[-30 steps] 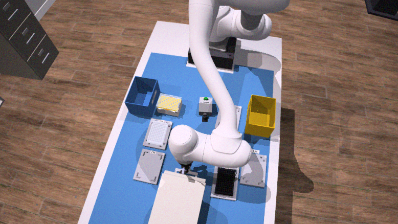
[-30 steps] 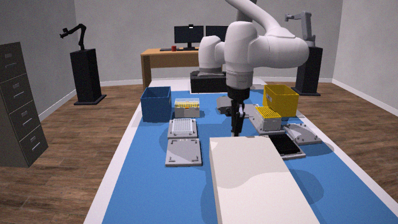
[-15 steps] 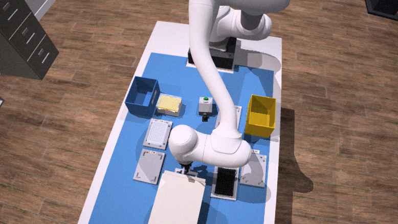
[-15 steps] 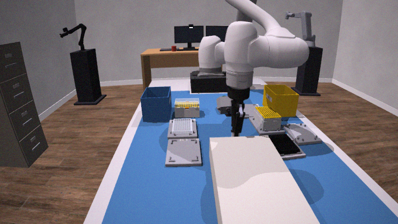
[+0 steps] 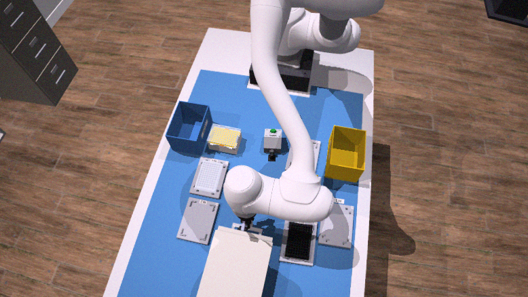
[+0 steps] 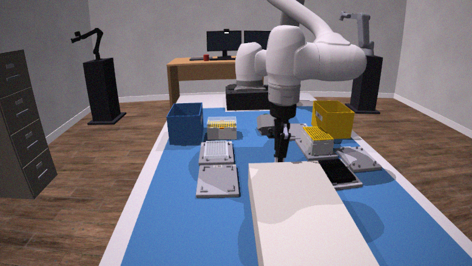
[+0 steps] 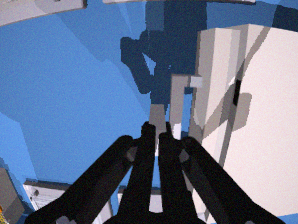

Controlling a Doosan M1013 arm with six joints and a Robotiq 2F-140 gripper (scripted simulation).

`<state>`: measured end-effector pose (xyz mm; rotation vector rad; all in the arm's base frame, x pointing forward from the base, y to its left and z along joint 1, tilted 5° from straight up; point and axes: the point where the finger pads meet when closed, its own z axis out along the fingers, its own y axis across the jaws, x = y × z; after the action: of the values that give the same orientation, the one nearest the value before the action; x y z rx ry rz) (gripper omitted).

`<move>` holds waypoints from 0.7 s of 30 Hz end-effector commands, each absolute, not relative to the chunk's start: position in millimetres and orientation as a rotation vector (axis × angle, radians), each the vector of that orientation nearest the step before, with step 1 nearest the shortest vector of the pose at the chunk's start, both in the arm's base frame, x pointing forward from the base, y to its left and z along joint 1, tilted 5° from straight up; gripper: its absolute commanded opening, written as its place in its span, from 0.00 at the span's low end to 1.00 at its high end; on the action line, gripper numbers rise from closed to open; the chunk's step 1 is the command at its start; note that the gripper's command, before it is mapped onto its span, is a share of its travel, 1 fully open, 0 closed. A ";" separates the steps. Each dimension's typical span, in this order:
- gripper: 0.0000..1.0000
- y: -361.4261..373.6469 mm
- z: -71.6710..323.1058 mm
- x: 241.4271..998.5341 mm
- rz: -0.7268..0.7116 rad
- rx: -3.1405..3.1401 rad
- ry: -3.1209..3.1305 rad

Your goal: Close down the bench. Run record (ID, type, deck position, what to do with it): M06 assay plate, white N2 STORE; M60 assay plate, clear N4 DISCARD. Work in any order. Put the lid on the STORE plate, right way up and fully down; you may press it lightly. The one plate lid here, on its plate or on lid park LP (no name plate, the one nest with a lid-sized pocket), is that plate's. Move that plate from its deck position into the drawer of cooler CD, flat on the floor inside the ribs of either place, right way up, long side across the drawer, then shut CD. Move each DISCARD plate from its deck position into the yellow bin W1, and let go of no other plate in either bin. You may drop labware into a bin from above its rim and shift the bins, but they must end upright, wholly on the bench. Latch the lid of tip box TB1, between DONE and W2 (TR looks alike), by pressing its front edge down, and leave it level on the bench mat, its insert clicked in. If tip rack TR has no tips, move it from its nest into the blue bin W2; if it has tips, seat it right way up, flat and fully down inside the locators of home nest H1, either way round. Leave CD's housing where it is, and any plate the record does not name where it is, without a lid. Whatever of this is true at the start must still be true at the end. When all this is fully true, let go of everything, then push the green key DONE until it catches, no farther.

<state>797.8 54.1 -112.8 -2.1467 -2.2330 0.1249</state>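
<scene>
The top view looks steeply down on the whole worktop (image 5: 216, 51). The exterior view faces it lengthwise from the cooler's end. The wrist view looks down close; all share the cooler (image 6: 296, 198).

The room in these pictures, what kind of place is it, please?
Probably a robotics laboratory with a lab-automation bench: a blue bench mat carries a clear assay plate and tip box, and other robot arms on pedestals stand by the walls.
</scene>
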 end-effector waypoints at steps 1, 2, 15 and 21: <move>0.00 54.2 -112.3 799.6 0.120 -2.149 -2.235; 0.00 54.2 -112.3 799.6 0.120 -2.149 -2.235; 0.00 53.7 -111.2 786.3 0.120 -2.149 -2.235; 0.00 53.5 -110.8 781.0 0.120 -2.149 -2.235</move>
<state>784.0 53.6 -111.2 -2.1486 -2.2350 0.1208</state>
